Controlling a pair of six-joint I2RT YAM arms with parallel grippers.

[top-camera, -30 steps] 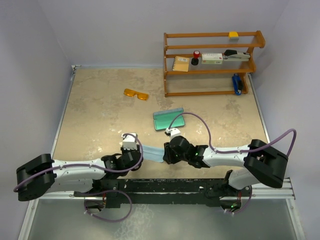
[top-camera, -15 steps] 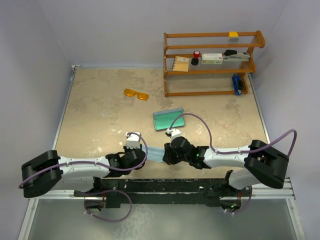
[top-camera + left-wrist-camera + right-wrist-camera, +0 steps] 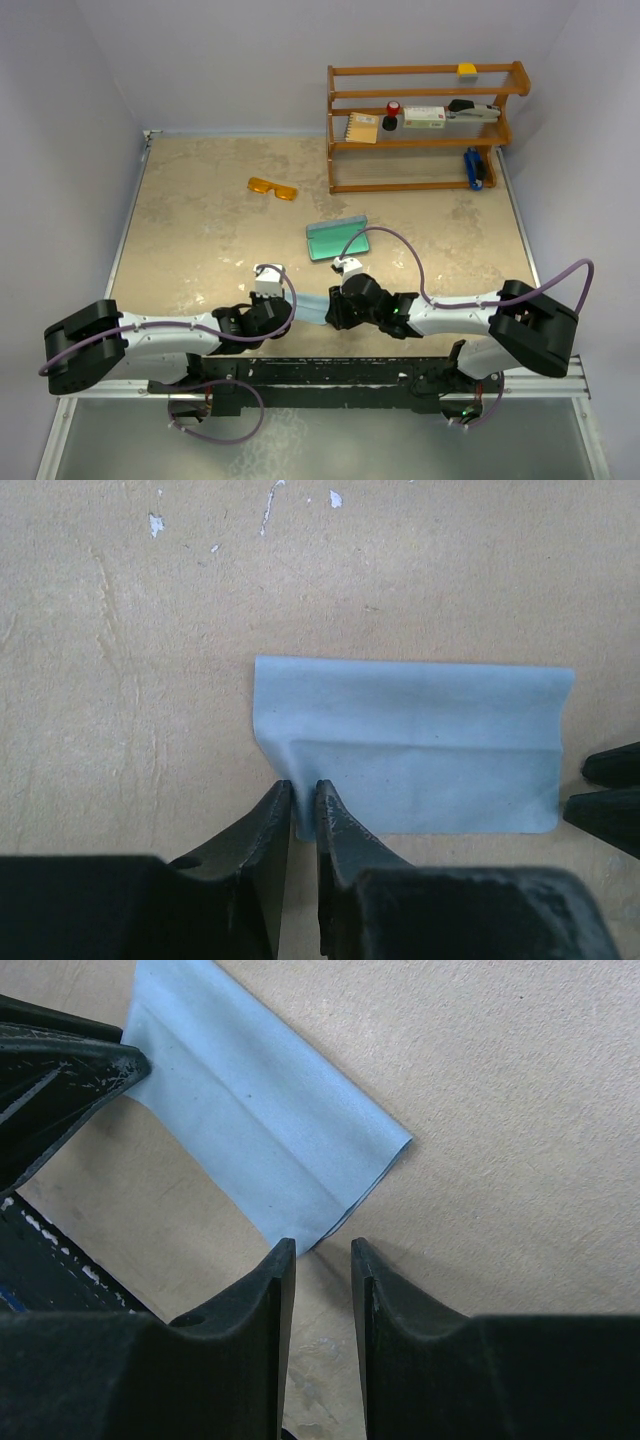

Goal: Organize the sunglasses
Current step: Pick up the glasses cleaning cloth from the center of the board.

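- Step in hand, as I read it: work on the cloth (image 3: pixel 410 745), which lies folded flat at the near edge of the table (image 3: pixel 200 220) between the two arms.
- Left gripper (image 3: pixel 302 798): fingers nearly pressed together, with only a thin slit between them. The cloth's near-left corner sits in that slit. I cannot tell whether it is pinched.
- Right gripper (image 3: pixel 322 1255): fingers parted by a narrow gap at the opposite near corner. Bare table shows through the gap, so nothing is clamped.
- To do it well: keep both sets of tips low on the table so the thin edge slides between the pads.
- Catch both layers at each corner, and get both grips firm before any lift.
- Raise both sides evenly, or the fold may fall open.
- Sunglasses (image 3: pixel 273 187): on the table at far left-centre, well apart from both grippers and to the left of the wooden rack (image 3: pixel 420 70).
- Case (image 3: pixel 338 240): lies between the sunglasses and the cloth, with its teal interior showing.
- Cloth: light blue, matte, thin and limp. It forms a rectangle with one soft crease running along its length.
- Sunglasses: translucent amber, probably rigid plastic.
- Table: beige, mottled and hard, with a few white flecks.
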